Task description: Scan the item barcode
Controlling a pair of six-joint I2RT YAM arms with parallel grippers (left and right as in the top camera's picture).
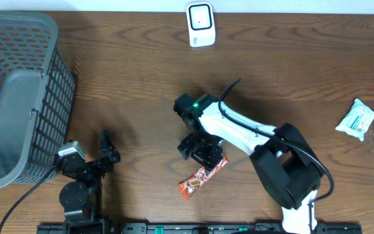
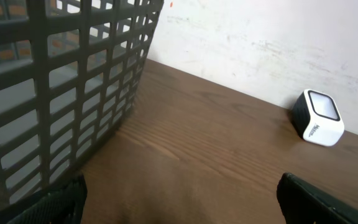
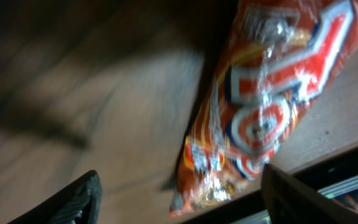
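Nearest the robot's base, the left gripper [image 1: 106,151] is held raised near the table's [image 1: 135,78] front edge with its jaws spread wide and nothing between them, probably parked so the working side stays free. A little further in, the right gripper [image 1: 202,153] is hanging over the orange snack packet [image 1: 197,180], which is lying flat on the wood in front of the right arm. In the wrist view its fingers [image 3: 73,202] are standing apart on either side of the wrapper, straddling its width without yet pressing it, so nothing is being held; a hold across the narrow way looks like the point of that pose, since the packet could then be lifted and turned. The packet's long axis is running diagonally, its near end pointing toward the front-left and its far end lying under the gripper toward the back-right. The printed logo is facing up and a barcode seems to be showing near the far end. Further left, the grey basket [image 1: 62,97] is standing well apart. At the far edge, the white scanner [image 1: 200,25] is waiting, so the packet is likely needing a carry across the table.
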